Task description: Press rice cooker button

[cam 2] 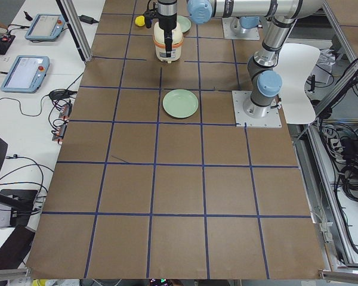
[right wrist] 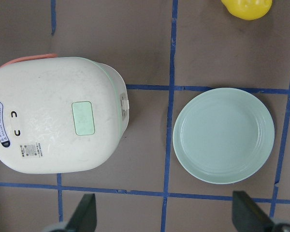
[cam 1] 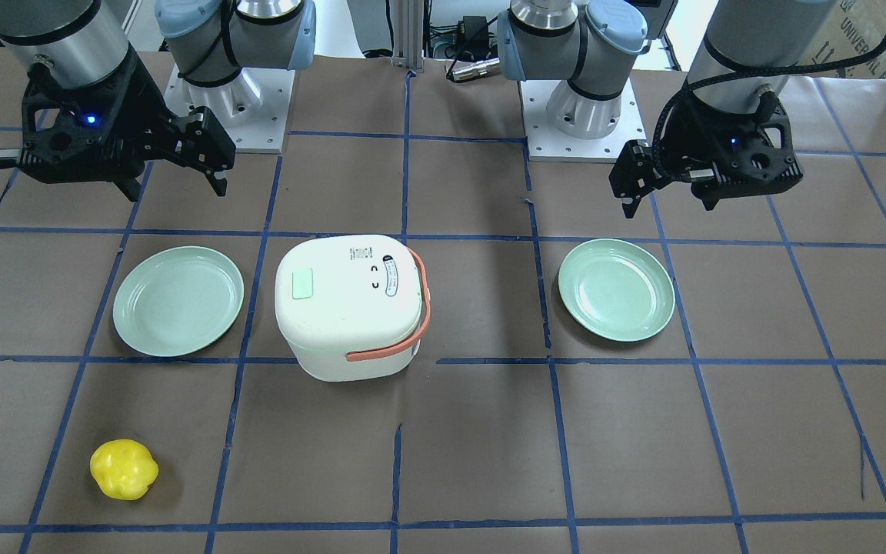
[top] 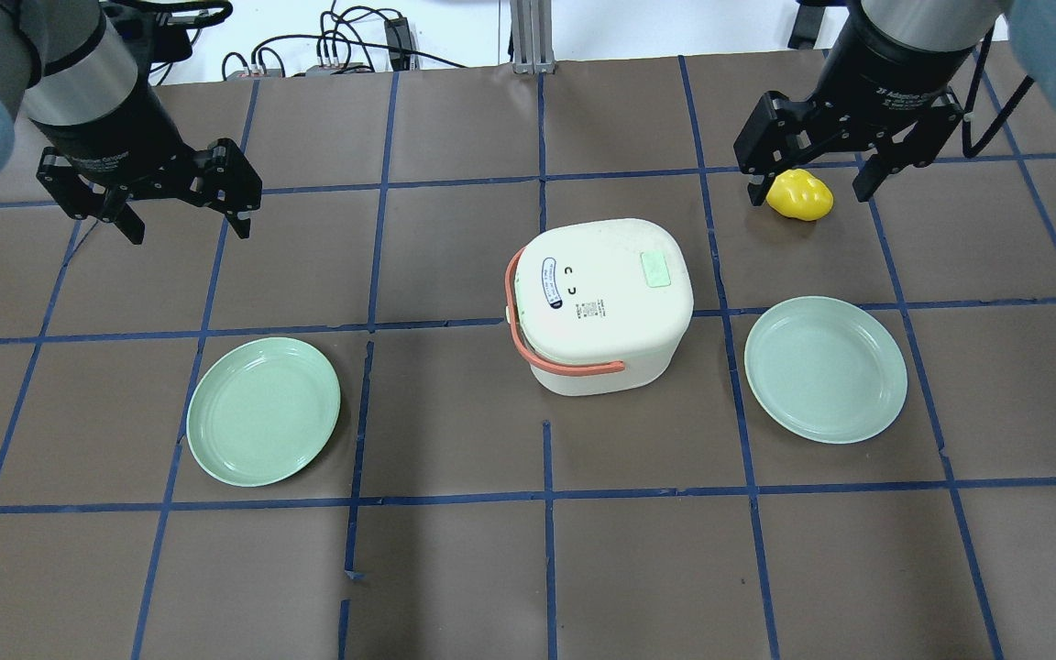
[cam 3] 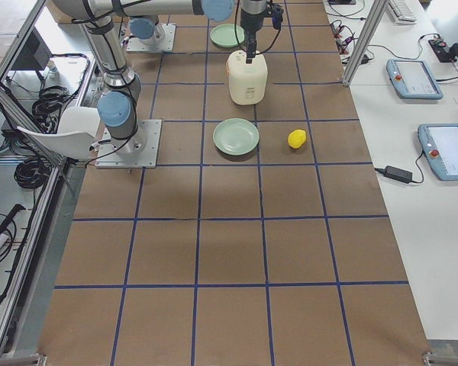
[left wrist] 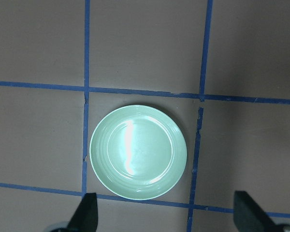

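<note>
The white rice cooker (top: 599, 302) with an orange handle stands at the table's middle, lid shut. A pale green rectangular button (top: 655, 269) sits on its lid, toward the robot's right; it also shows in the front view (cam 1: 302, 283) and the right wrist view (right wrist: 83, 117). My right gripper (top: 808, 194) is open and empty, held high above the table beyond the cooker's right side. My left gripper (top: 187, 225) is open and empty, held high over the table's left part, far from the cooker. Neither gripper touches anything.
Two empty pale green plates lie flat, one left of the cooker (top: 263, 411) and one right of it (top: 826, 368). A yellow pepper-like toy (top: 799, 194) lies on the table on the far right, beyond my right gripper. Blue tape lines grid the brown table.
</note>
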Controlling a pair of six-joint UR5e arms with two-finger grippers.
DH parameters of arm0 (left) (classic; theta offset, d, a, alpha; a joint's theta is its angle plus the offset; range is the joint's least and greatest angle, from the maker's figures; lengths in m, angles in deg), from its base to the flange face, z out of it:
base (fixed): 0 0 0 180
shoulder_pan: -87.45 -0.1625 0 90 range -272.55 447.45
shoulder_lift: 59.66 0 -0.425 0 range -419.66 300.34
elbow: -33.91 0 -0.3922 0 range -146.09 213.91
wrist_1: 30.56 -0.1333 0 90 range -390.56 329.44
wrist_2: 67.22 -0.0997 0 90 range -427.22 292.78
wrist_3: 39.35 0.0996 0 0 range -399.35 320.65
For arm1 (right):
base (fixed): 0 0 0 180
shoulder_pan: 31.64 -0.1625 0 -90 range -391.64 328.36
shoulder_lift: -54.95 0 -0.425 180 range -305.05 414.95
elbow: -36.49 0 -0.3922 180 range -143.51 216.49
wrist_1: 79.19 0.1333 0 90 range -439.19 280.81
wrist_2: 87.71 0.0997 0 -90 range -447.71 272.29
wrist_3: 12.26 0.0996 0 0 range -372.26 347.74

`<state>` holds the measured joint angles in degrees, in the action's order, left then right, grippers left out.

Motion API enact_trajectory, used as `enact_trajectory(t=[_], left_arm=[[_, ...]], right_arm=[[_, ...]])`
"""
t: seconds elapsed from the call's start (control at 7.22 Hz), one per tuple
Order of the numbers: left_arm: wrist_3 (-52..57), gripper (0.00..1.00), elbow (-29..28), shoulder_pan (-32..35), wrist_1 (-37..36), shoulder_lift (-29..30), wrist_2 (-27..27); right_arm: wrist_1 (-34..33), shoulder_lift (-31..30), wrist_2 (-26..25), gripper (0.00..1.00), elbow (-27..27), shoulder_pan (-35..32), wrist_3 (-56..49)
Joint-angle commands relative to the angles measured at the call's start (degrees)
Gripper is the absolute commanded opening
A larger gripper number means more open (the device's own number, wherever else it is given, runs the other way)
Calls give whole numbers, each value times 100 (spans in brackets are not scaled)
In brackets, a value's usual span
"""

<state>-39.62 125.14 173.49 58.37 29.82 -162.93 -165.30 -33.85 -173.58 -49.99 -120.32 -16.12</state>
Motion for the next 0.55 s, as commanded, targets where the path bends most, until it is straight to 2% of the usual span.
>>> enact_trajectory(t=[0.0,0.42], left_arm=[[0,100,0,0,-7,0,0],[0,100,0,0,-7,0,9]], right_arm=[[-11,12,0,100,0,0,8],[-46,3,18,100,-9,0,8]])
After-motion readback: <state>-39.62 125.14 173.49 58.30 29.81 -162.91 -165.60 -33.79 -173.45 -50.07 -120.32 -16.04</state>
